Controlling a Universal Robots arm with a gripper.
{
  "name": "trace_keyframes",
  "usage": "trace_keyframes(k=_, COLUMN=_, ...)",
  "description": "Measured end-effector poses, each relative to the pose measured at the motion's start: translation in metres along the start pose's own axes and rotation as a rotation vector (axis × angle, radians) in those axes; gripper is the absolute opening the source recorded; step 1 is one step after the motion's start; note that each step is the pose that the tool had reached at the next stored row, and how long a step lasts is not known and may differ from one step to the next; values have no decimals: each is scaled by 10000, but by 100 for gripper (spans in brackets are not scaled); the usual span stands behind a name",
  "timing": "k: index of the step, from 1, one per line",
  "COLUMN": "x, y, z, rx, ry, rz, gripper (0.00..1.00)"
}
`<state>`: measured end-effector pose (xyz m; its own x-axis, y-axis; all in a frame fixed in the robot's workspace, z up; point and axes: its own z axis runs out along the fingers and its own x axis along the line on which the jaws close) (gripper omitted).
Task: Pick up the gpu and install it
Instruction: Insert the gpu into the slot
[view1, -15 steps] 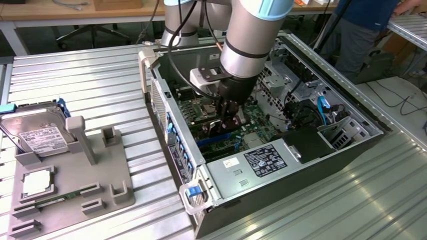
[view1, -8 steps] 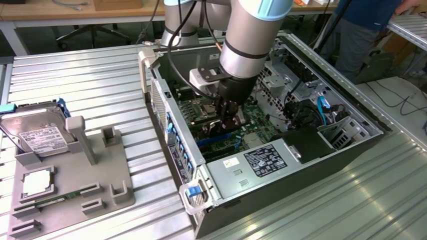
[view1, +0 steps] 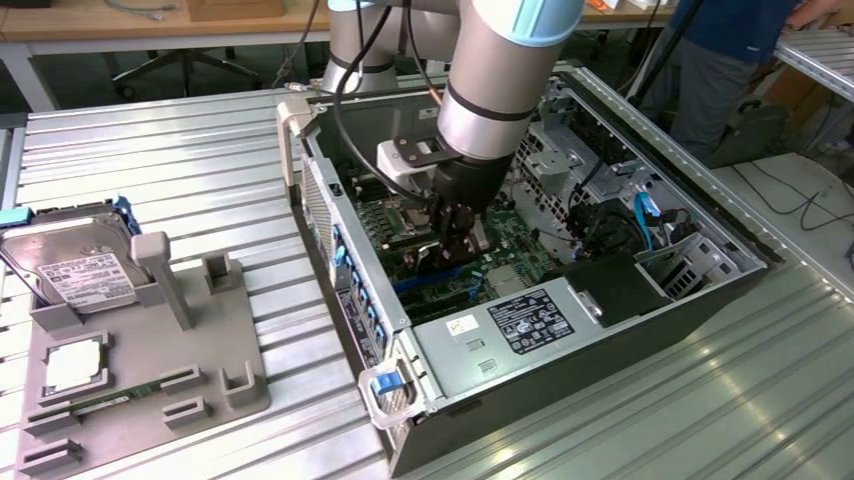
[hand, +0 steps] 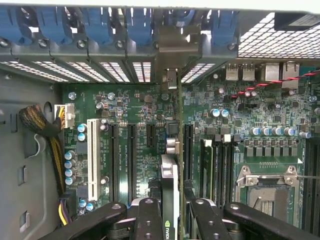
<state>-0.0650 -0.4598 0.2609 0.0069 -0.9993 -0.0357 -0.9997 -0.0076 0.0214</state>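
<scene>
The gpu stands edge-on between my fingers, a green logo showing on its near end. Its silver bracket reaches the rear slot openings of the open computer case. The card sits in line with a black expansion slot on the green motherboard; whether it is seated I cannot tell. In the exterior view my gripper is down inside the case over the motherboard, shut on the dark card.
A grey fixture tray on the exterior view's left holds a silver hard drive, a processor and a green memory stick. The power supply, drive cages and cables crowd the case. A person stands at the back.
</scene>
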Motion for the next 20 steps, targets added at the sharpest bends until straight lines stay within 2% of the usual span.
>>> trace_keyframes(k=20, x=2, y=2, z=43, rx=-1, ry=3, rz=1, gripper=27)
